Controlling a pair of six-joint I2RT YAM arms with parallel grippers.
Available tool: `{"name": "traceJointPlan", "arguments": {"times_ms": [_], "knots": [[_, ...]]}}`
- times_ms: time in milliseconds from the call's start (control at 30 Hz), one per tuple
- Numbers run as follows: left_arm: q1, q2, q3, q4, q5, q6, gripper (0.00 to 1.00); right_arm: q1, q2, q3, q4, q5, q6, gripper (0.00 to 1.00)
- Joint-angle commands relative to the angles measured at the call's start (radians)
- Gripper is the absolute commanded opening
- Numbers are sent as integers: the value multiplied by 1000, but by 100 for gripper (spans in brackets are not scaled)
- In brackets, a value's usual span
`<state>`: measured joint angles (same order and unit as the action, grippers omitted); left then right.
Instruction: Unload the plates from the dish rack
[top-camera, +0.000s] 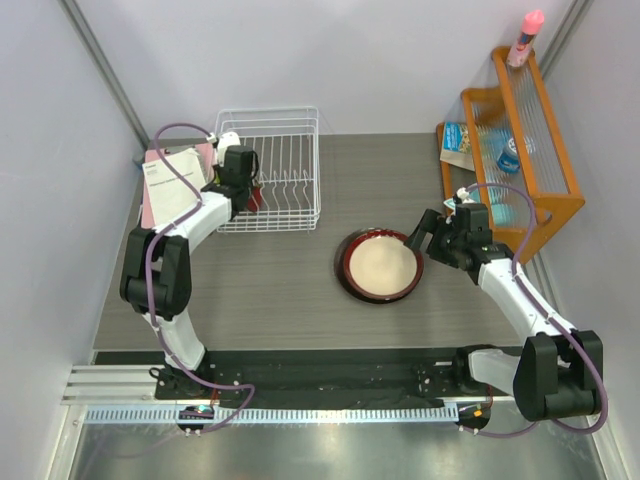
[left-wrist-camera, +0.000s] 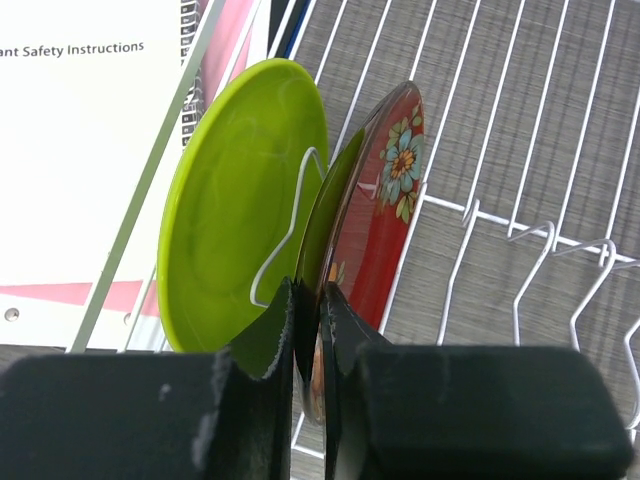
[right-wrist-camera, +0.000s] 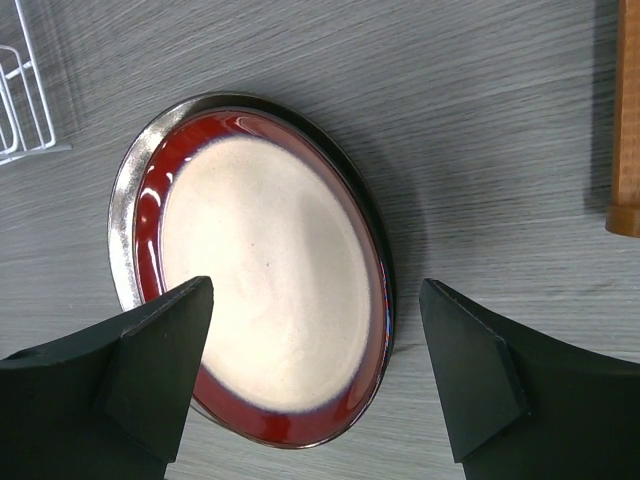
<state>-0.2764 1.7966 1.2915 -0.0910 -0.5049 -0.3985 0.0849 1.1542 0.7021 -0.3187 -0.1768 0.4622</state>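
Black fingers of the left pincer fill the near edge of its wrist view, clamped on the rim of the glossy red floral plate. That plate stands upright in the dish rack, just right of the lime green plate. From above, the arm hides most of both plates. Over the worktop, the right pincer hangs wide above the red-rimmed plate. Its wrist view clearly shows the grey-rimmed plate underneath.
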Motion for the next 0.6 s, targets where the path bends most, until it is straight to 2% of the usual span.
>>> {"name": "traceJointPlan", "arguments": {"times_ms": [0,100,567], "knots": [[-1,-16,14,50,29,-26,0,-2,-37,-3,32,-15,-17,90],[-4,-42,11,54,49,-17,0,-2,-50,-4,29,-15,-17,90],[-81,-210,2,50,-127,164,0,-2,-122,-16,-5,-20,-4,90]]}}
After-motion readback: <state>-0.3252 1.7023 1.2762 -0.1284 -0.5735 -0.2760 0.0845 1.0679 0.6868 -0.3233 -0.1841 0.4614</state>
